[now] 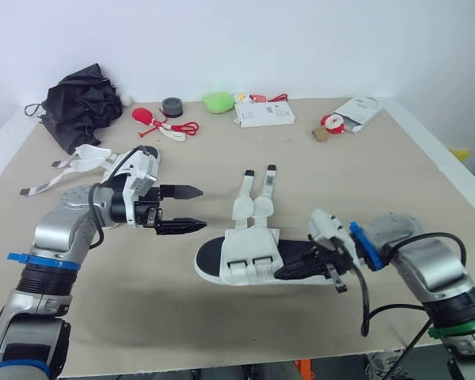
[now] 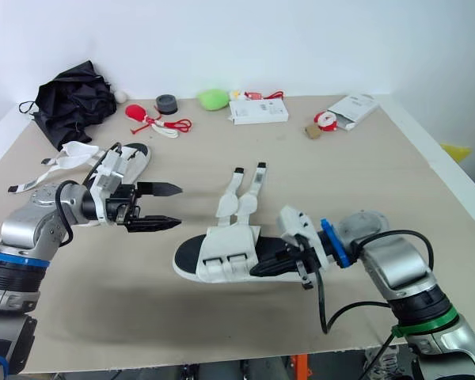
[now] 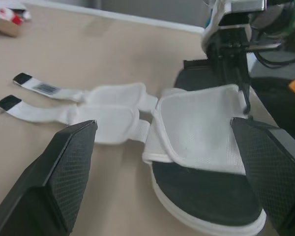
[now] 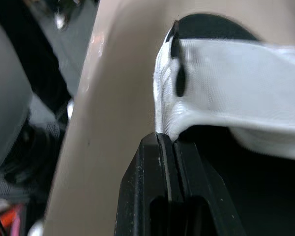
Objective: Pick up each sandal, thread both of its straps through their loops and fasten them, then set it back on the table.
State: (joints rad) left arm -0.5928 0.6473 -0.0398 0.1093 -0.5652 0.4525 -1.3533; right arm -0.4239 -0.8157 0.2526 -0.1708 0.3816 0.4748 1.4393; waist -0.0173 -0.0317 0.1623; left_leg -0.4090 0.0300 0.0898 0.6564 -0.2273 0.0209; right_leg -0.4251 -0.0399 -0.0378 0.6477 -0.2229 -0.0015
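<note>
Left gripper above table, fingers spread, near one end of sandal, right gripper pinching the edge of its white upper, straps lying flat, unthreaded.

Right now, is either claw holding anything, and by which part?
The right gripper pinches the middle sandal by the edge of its white upper; the left gripper is open, holding nothing.

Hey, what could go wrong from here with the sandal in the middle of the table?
The right gripper is shut at the very edge of the sandal; so thin a hold, if any, may slip on lifting. Both straps lie loose, so the open left gripper could drag them aside.
</note>
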